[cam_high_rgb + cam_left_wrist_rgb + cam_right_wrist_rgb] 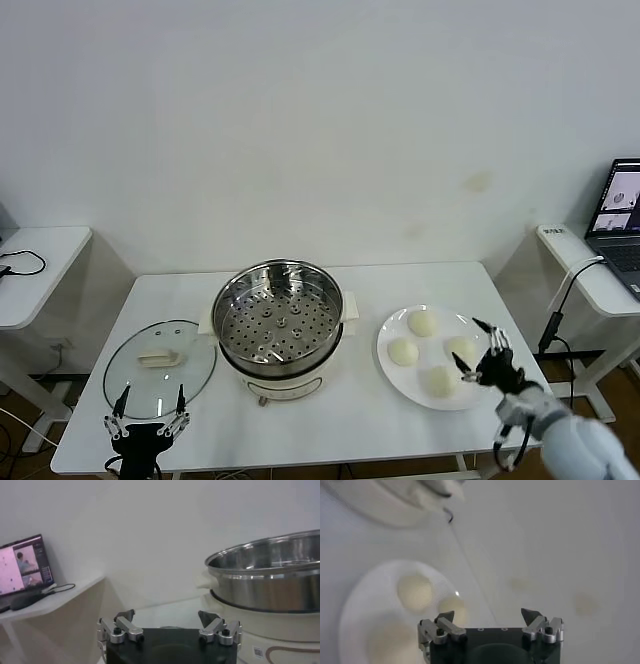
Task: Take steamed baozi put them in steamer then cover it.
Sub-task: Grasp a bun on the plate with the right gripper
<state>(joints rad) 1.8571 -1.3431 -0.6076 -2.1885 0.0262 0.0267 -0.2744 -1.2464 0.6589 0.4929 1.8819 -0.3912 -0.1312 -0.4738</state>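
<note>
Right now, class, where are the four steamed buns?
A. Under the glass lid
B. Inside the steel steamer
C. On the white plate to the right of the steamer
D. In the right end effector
C: all four steamed buns lie on the white plate, to the right of the steamer, whose perforated tray is bare.

The head camera looks from high, forward and down on the whole surface. The left wrist camera sits low, close beside the steamer, which both views share. The right wrist camera looks down closely on the plate of baozi.
</note>
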